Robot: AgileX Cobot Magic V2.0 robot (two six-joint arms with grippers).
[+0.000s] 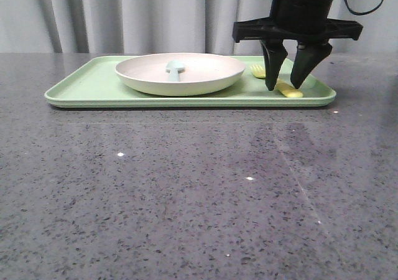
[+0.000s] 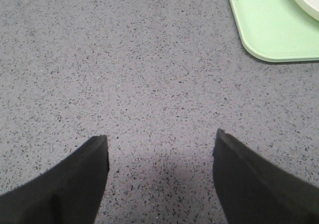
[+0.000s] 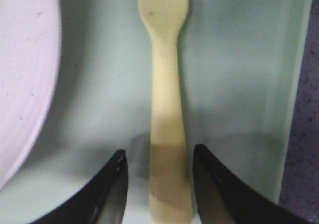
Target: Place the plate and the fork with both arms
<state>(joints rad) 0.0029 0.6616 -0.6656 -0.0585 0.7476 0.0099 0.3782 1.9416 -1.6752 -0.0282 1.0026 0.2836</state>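
Nearest the camera, bare grey table is lying in front of the green tray. We are finding the right gripper spread, its 2 fingers straddling the fork handle without touching. The fork is lying flat on the tray beside the plate, its long axis running straight between the fingers. The left gripper, also spread, is hovering well apart.

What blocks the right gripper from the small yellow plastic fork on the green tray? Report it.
Nothing visible. The right gripper is open with its fingers on either side of the yellow plastic fork's handle on the light-green tray; the cream round plate lies off to one side.
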